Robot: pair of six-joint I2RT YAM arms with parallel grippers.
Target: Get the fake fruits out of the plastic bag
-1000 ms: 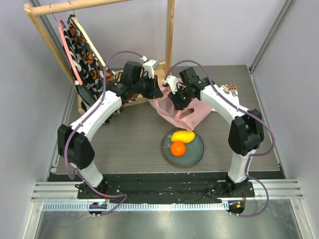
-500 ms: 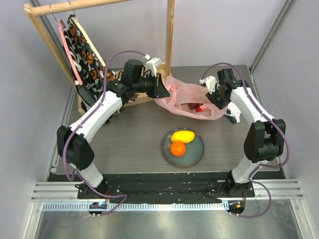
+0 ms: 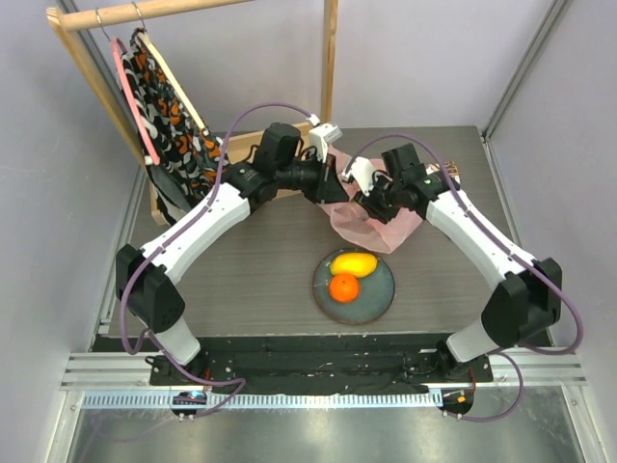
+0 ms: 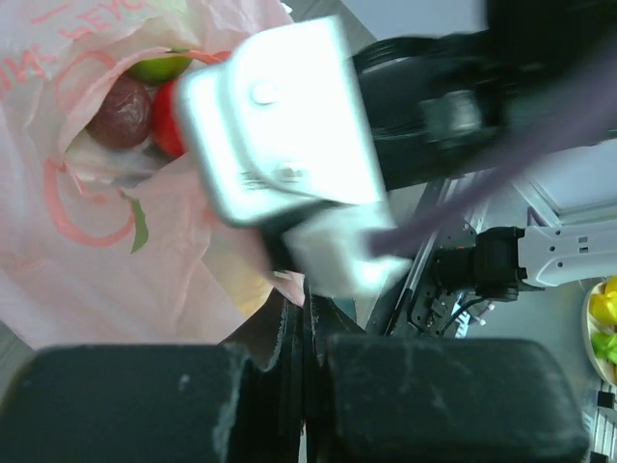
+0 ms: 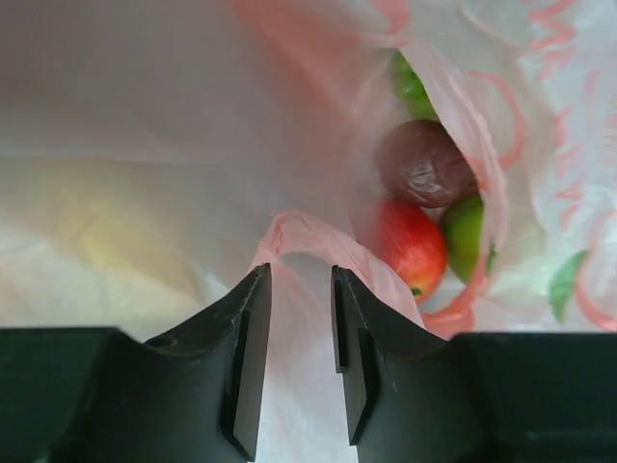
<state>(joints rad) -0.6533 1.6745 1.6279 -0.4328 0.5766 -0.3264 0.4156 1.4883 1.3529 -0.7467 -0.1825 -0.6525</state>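
The pink plastic bag (image 3: 371,227) lies bunched behind the grey plate (image 3: 378,297). A yellow-orange mango (image 3: 354,262) and an orange (image 3: 344,286) lie on the plate. My left gripper (image 3: 331,185) is shut, pinching the bag's edge (image 4: 289,287). My right gripper (image 3: 374,203) is over the bag mouth, its jaws (image 5: 301,328) open a little with a fold of the bag at their tips. Inside the bag I see a dark purple fruit (image 5: 424,162), a red apple (image 5: 410,246) and green apples (image 5: 466,236). The grapes are hidden.
A wooden rack (image 3: 330,58) stands at the back, with a patterned cloth (image 3: 169,116) on a hanger at the left. A small printed item (image 3: 446,172) lies at the back right. The right arm's white camera mount (image 4: 280,125) is close in front of my left gripper.
The right gripper swung out to the right, spreading the bag open, then came back over the bag mouth. The left gripper moved right with the bag edge. The bag is bunched together again.
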